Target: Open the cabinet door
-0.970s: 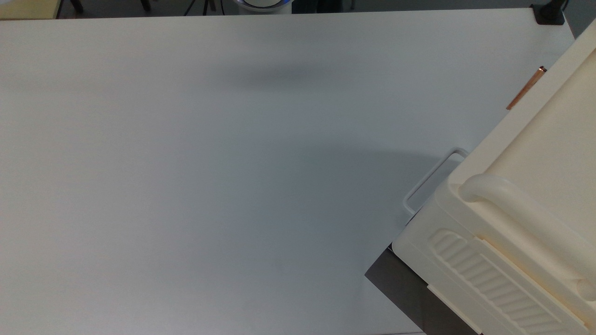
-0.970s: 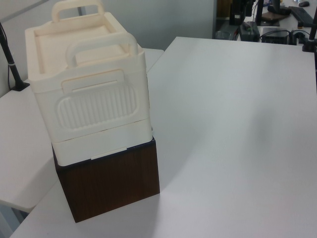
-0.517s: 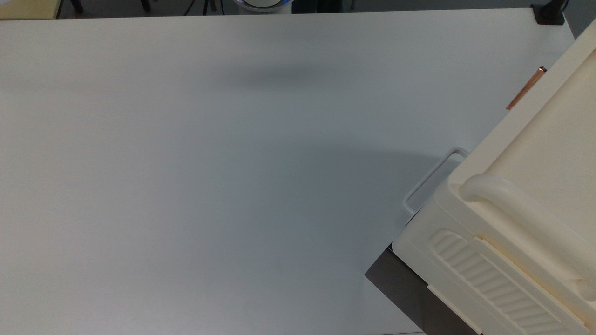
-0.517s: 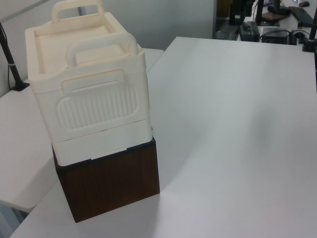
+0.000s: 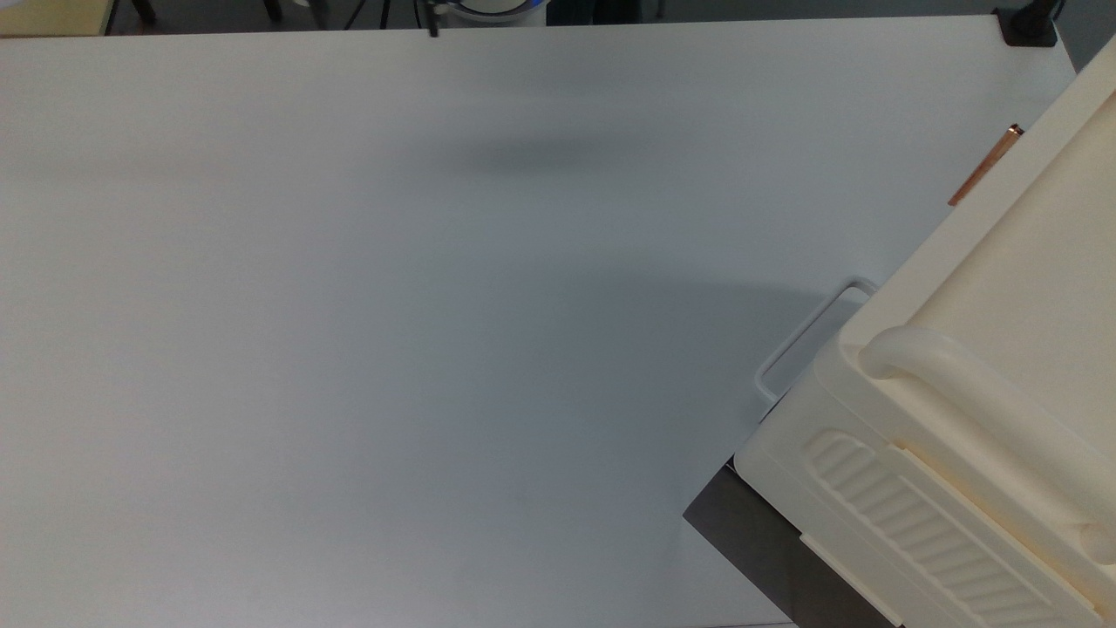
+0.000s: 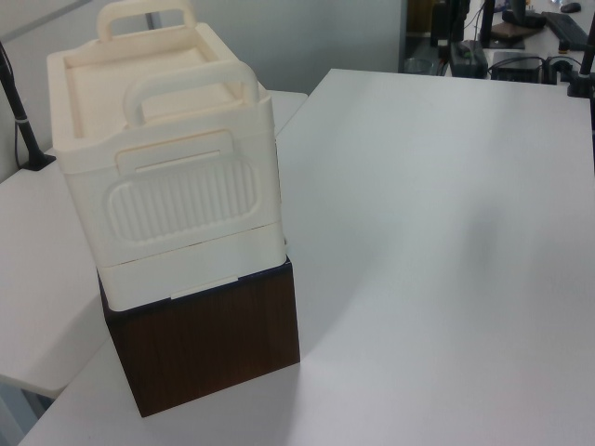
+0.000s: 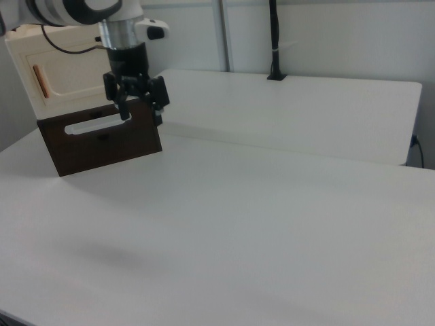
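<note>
Hand hanging above the table, fingers spread apart, gripping nothing, cabinet door behind it

Gripper pointing down, fingers spread apart

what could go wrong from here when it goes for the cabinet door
The end effector hangs in front of the dark wooden box, well away from the white loop handle, but it may catch that instead of the copper bar handle on the cabinet door. The cabinet merely sits atop the box, so pulling might shift or tip it.
</note>
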Robot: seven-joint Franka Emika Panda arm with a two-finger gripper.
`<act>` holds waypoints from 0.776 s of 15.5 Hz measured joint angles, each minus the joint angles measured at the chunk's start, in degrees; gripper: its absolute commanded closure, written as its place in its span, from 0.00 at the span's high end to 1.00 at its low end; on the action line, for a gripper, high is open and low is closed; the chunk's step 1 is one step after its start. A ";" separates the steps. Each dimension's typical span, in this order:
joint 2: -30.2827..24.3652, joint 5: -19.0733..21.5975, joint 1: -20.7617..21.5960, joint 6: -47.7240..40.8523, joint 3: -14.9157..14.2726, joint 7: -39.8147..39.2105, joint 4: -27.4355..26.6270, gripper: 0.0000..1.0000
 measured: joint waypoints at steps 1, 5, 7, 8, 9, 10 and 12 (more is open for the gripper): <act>0.18 0.21 1.54 0.39 0.12 0.00 0.18 1.00; 2.06 7.88 7.14 4.41 0.65 -2.80 1.49 1.00; 2.91 11.61 8.92 8.80 0.70 -5.06 2.15 1.00; 3.15 12.32 9.85 10.55 0.74 -5.80 2.29 1.00; 3.41 12.67 10.92 12.11 0.78 -6.60 2.41 1.00; 3.72 12.78 11.97 13.42 0.81 -7.40 2.67 1.00; 4.64 12.80 14.43 15.59 0.88 -9.55 3.39 0.97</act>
